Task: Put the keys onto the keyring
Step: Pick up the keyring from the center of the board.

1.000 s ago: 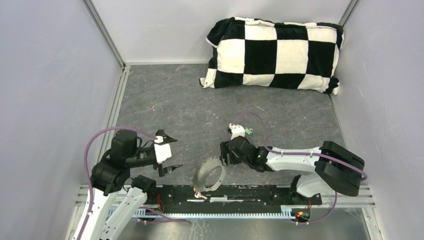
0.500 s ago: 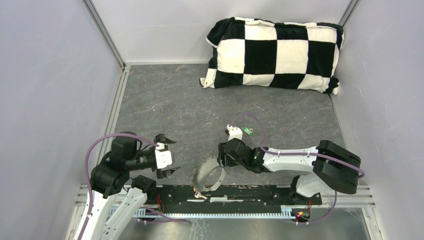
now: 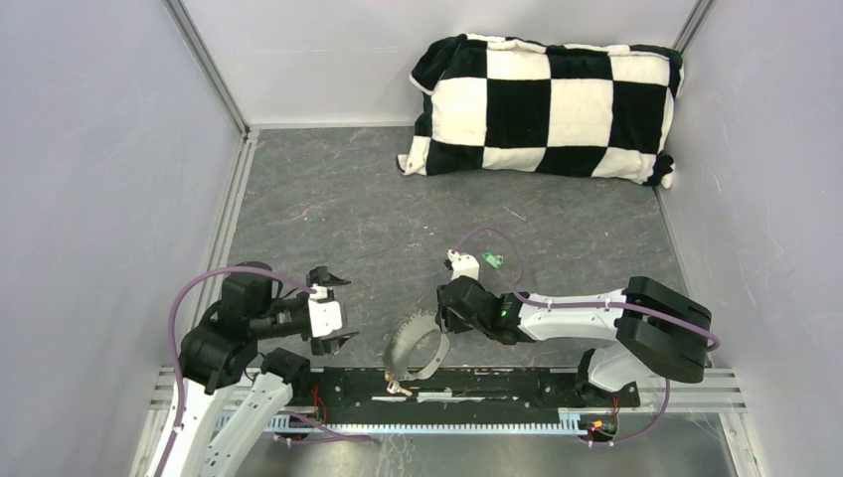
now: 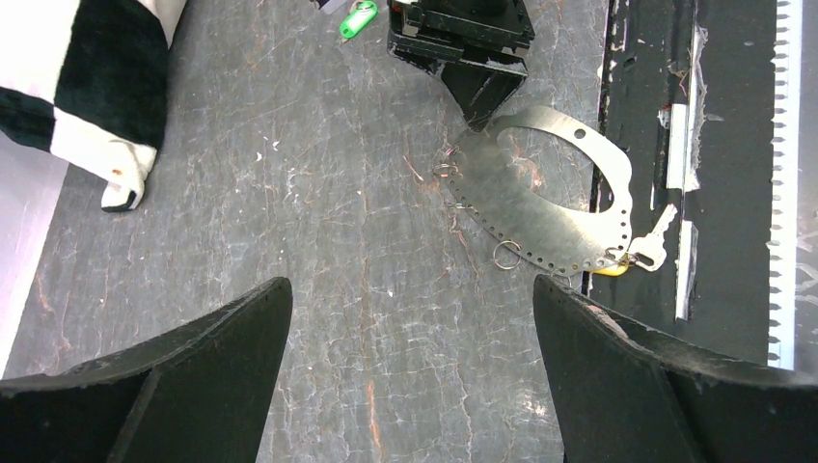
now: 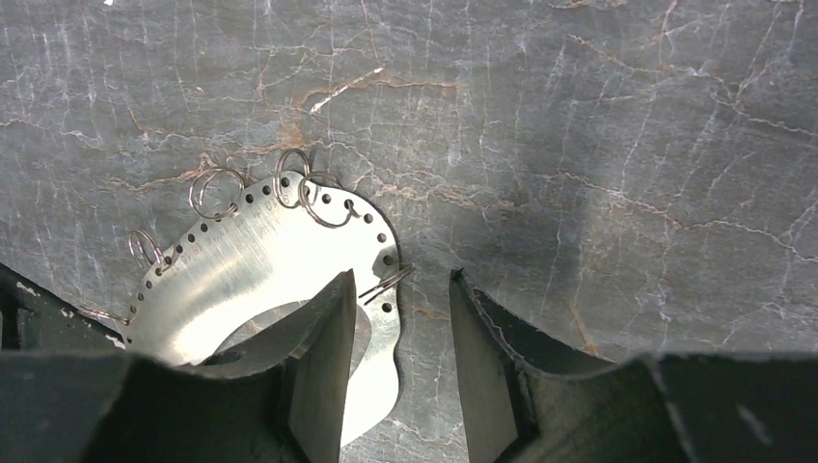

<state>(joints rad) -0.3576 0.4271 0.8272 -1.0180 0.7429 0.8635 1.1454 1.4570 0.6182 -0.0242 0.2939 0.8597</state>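
the yellow-headed key (image 4: 617,267) lies touching the near tip of the keyring (image 4: 482,193), a flat perforated silvery loop at the 6 o'clock edge of the table (image 3: 328,199). at its 9 o'clock the left gripper (image 3: 348,309) hangs, fingers spread wide. at its 1 o'clock rim the right gripper (image 5: 400,280) straddles the edge, fingers partly spread, pinching nothing. the green-headed key (image 3: 490,260) lies farther off at 1 o'clock, with the checkered pillow (image 3: 542,104) beyond.

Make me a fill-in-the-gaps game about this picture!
The pillow has black and ___ squares.
The keyring lies nearer the ___ arm.
The key lying apart from the keyring has a ___ head.
The left end effector is wide ___.
Missing words: white, right, green, open.
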